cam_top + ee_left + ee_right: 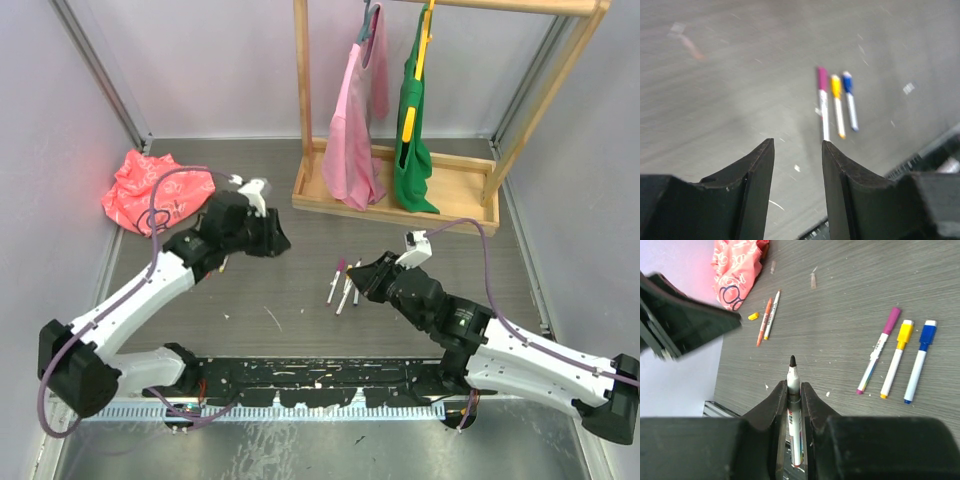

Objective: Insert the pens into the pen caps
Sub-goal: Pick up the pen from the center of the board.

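Note:
My right gripper is shut on an uncapped pen whose black tip pokes out past the fingertips, above the table. To its right three capped pens lie side by side: purple, yellow and blue. An orange pen, a white pen and a loose yellow pen cap lie further off on the left. My left gripper hangs open above the table with nothing between its fingers, and the same three capped pens lie ahead of it. From above, the left gripper faces the right gripper.
A crumpled pink cloth lies at the back left. A wooden rack with pink and green garments stands at the back. A black rail runs along the near edge between the arm bases.

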